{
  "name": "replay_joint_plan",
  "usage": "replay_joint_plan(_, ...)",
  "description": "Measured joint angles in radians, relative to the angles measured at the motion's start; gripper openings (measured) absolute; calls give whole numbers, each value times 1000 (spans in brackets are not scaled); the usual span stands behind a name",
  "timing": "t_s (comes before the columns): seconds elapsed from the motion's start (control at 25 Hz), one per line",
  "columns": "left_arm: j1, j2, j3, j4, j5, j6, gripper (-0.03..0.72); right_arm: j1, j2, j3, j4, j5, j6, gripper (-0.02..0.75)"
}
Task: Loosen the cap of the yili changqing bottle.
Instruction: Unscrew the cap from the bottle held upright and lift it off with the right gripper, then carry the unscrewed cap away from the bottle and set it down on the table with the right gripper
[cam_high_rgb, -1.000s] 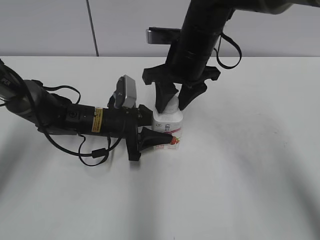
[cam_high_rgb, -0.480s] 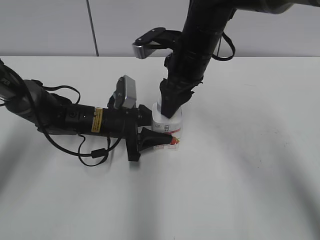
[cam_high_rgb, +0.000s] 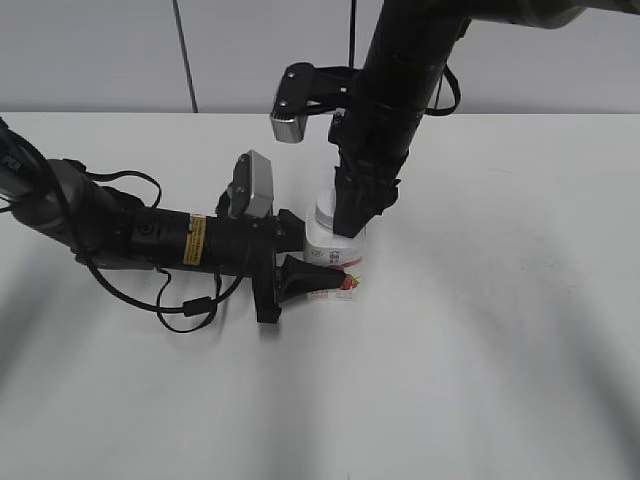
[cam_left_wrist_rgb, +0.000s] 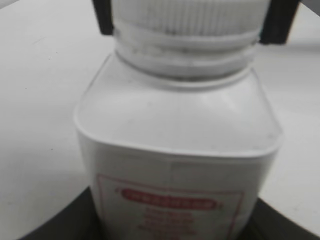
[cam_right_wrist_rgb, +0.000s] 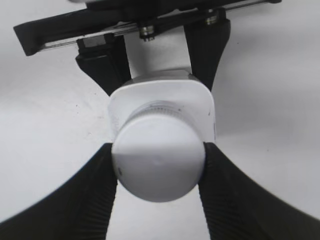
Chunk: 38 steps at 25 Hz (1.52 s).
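The yili changqing bottle stands upright on the white table, white with a red-pink label. My left gripper lies low from the left and is shut on the bottle's body; the left wrist view shows the bottle close up between the dark jaws. My right gripper comes down from above and is shut on the white ribbed cap. In the right wrist view the cap sits pinched between both black fingers, over the squarish bottle shoulder.
The white table spreads round the bottle. The left arm with its cables lies along the table at the left. A grey wall stands behind.
My right gripper has turned about the cap, its wrist camera swinging from behind to the left side. The bottle and left gripper have stayed in place.
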<state>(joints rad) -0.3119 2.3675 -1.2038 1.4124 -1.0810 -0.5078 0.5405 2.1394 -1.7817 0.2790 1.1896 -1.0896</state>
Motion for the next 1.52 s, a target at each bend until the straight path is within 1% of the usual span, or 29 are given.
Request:
replay_joint_plan(0.2, 0, 0, 0, 1, 0, 3, 354, 0, 0, -3, -5, -2, -86, 398)
replay_joint_plan(0.4, 0, 0, -1, -3, 3, -2, 354, 2, 10, -51, -11, 16, -169, 396)
replay_joint_plan(0.6, 0, 0, -1, -7, 9, -9, 354, 3, 6, -97, 62, 19, -222, 395)
replay_joint_plan(0.76, 0, 0, -1, -7, 9, -11, 354, 4, 6, -98, 54, 19, -221, 395)
replay_joint_plan(1.0, 0, 0, -1, -7, 9, -11, 354, 4, 6, -126, -58, 22, -87, 395)
replay_joint_plan(1.12, 0, 0, -1, -7, 9, -11, 352, 4, 6, -146, -87, 22, 10, 395)
replay_joint_plan(1.28, 0, 0, -1, -7, 9, -11, 352, 3, 6, -165, -145, 23, 188, 395)
replay_joint_plan(1.44, 0, 0, -1, -7, 9, -11, 352, -28, -8, -166, -162, 25, 339, 395)
replay_joint_plan(1.52, 0, 0, -1, -7, 10, -11, 352, -64, -20, -166, -156, 25, 413, 393)
